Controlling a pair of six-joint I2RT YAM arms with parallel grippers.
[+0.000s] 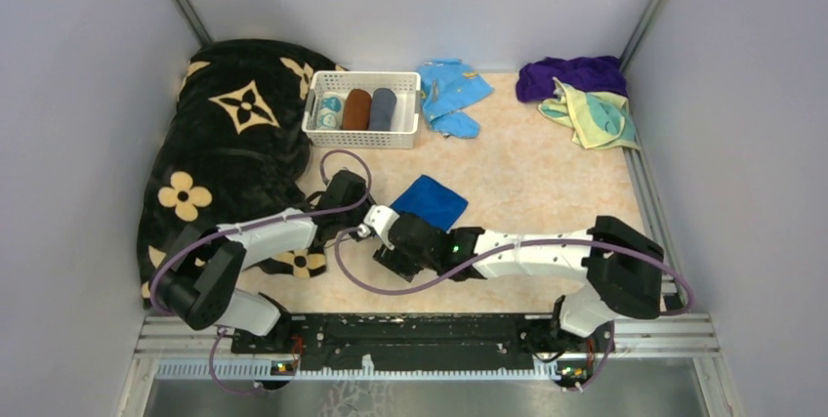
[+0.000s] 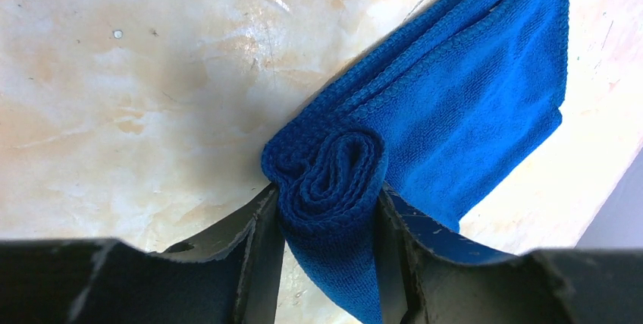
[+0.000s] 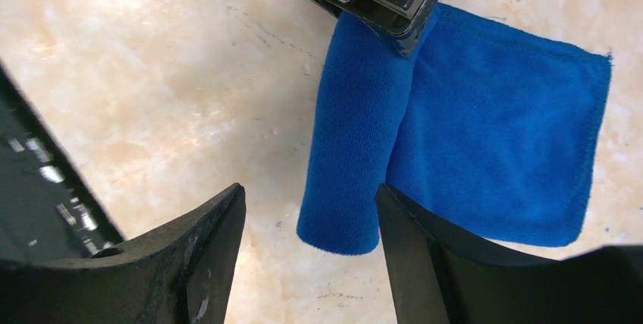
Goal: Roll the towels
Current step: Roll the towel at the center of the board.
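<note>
Left of the white slatted plastic basket (image 1: 361, 138), pressed against it: black blanket with tan flowers (image 1: 234, 134). On the basket's near side: left gripper (image 2: 327, 218), clamped from both sides on the rolled end of the royal blue cloth towel (image 1: 430, 200), half rolled, the rest flat. Also nearer than the basket, slightly further right: right gripper (image 3: 309, 191), jaws spread wide around the roll's other end, not squeezing. Just right of the basket: light blue cloth with orange marks (image 1: 451, 93). Well right of the basket, in the far corner: heaped dark purple towel (image 1: 571, 75), pale yellow towel with teal markings (image 1: 596, 116) touching its near edge.
</note>
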